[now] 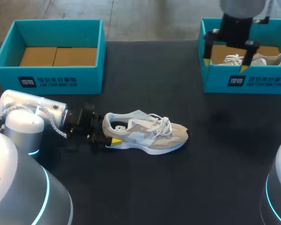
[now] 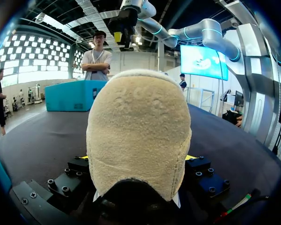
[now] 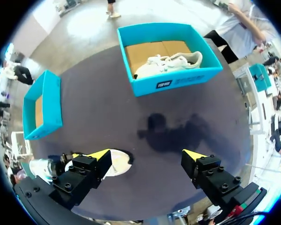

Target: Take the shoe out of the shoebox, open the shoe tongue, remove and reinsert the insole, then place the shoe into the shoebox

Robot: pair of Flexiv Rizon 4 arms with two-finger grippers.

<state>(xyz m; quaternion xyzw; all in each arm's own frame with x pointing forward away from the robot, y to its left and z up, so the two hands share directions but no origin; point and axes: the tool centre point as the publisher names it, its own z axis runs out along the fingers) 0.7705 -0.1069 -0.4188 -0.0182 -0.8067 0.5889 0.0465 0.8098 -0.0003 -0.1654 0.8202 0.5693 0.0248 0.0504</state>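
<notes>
The shoe (image 1: pixel 147 133), a low trainer with a beige suede toe, pale mesh sides, white laces and a thick white sole, lay on its sole on the matte black tabletop (image 1: pixel 145 187), toe toward 3 o'clock and heel toward 9 o'clock. The left tool (image 1: pixel 106 132) sat at that heel, its fingers closed against both sides of the rounded, nubbly suede heel counter (in the left wrist view only slivers of the yellow tips showed past it). At about 10 o'clock from the shoe stood the teal shoebox (image 1: pixel 56 79), a lidless cardboard rectangle with a brown cardboard floor. At about 2 o'clock stood a second teal box (image 1: pixel 253 82) with a white shoe (image 1: pixel 262 59) inside. The right tool (image 1: pixel 225 63) hung over the tabletop in front of that box, fingers spread wide and holding nothing.
</notes>
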